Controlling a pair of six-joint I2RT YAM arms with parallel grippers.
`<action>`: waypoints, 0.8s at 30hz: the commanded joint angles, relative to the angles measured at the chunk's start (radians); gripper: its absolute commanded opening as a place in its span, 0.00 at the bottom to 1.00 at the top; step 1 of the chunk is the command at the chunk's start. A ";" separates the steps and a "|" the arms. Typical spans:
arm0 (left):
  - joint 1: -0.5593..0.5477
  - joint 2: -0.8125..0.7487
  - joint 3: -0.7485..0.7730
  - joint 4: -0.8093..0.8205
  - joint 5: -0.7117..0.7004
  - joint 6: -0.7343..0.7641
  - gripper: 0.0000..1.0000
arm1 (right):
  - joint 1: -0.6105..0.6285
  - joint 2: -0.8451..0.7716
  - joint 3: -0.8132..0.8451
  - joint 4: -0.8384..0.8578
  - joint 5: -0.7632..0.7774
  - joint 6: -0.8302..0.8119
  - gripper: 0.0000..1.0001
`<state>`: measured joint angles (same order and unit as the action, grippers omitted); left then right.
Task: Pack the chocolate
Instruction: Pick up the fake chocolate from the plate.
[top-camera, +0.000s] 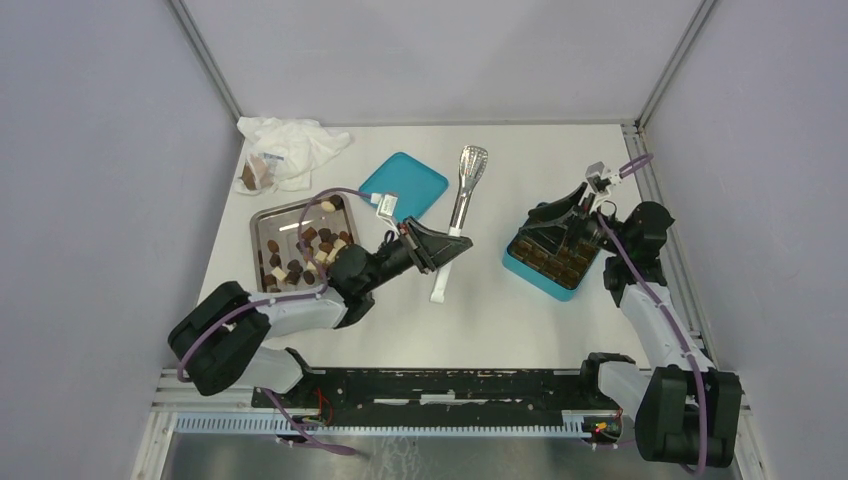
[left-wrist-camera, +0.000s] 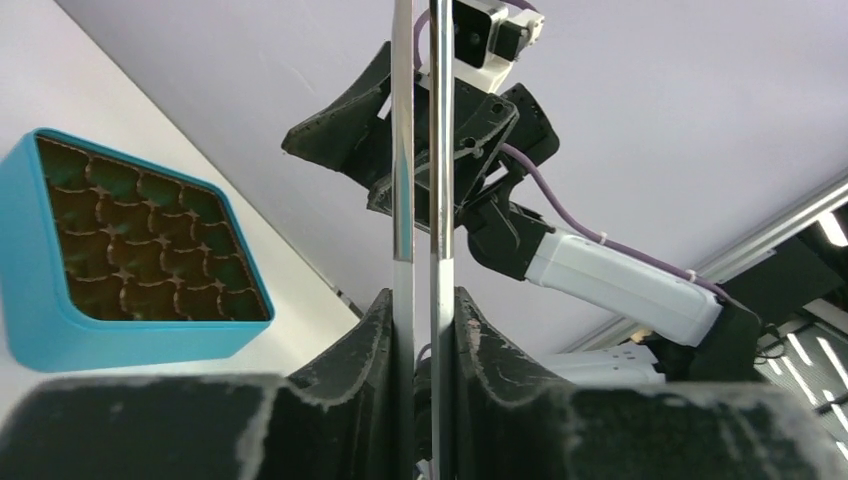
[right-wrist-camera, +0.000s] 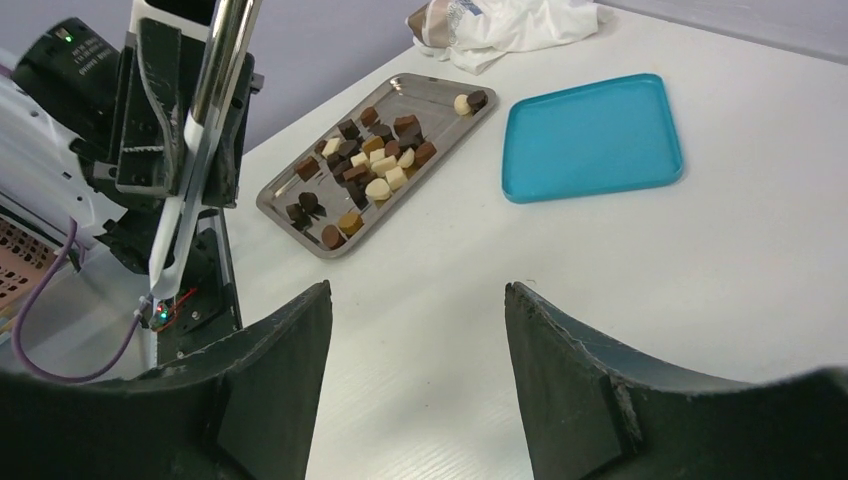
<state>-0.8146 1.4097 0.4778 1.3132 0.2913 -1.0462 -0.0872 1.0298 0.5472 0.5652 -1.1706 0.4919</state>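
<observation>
Several chocolate pieces, dark, light brown and cream, lie on the steel tray at the left. They also show in the right wrist view. My left gripper is shut on a pair of steel tongs with white handles, right of the tray. In the left wrist view both tong arms are pressed together between the jaws. My right gripper is open and empty over the far-left corner of the teal box. Its fingers stand wide apart.
The teal lid lies behind my left gripper and shows in the right wrist view. A crumpled white bag with a brown lump sits at the far left corner. The box's brown dividers look empty. Walls enclose the table.
</observation>
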 joint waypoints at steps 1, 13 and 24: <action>0.002 -0.106 0.082 -0.250 0.003 0.148 0.34 | -0.011 -0.012 -0.012 0.000 -0.026 -0.077 0.70; 0.023 -0.165 0.124 -0.505 -0.012 0.120 0.48 | -0.019 -0.013 -0.026 -0.031 -0.049 -0.112 0.70; 0.120 -0.310 0.243 -1.035 -0.035 0.254 0.42 | -0.019 -0.001 0.004 -0.155 -0.045 -0.206 0.69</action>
<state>-0.7410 1.1881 0.6250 0.4984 0.2855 -0.8982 -0.1005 1.0294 0.5251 0.4568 -1.2053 0.3519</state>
